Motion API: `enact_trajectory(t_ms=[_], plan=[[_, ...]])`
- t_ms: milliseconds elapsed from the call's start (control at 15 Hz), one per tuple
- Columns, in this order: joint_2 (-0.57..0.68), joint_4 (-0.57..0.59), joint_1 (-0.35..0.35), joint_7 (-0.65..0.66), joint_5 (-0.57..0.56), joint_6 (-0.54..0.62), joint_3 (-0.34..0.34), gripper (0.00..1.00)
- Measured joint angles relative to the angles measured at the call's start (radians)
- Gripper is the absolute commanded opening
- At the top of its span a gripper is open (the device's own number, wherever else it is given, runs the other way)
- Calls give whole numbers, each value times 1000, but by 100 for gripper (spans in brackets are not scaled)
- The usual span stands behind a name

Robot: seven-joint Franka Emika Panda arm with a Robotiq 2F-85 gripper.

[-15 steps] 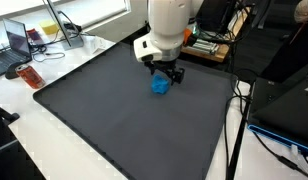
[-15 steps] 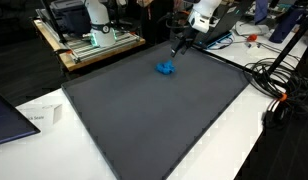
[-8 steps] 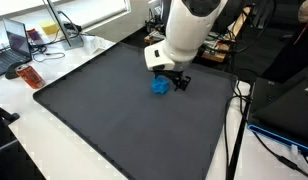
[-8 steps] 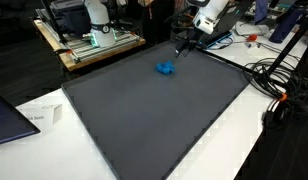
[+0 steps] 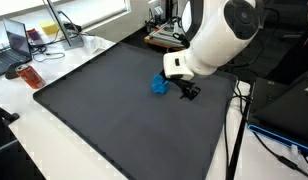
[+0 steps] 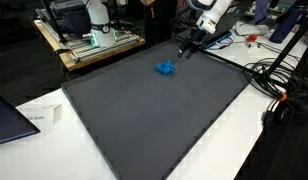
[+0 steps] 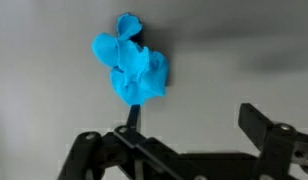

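Jaws wide open, empty, above dark mat (image 5: 94, 110). Blue crumpled lump (image 7: 132, 68) lies on mat at 12 o'clock in wrist view (slightly toward 11). Advice: centre jaws on lump, descend straight, close gently; soft obj may squash.

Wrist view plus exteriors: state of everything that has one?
End effector: open, empty.
Black mat: spread flat.
Blue cloth: crumpled, lying loose, not gripped.
Laptop: lid open.
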Motion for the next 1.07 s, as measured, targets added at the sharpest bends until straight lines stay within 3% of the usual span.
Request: enact_trajectory(t_ms=[467, 1067], plan=[[3, -8, 75, 188, -60, -2, 1, 100], [-96, -188, 79, 218, -188, 93, 13, 100]])
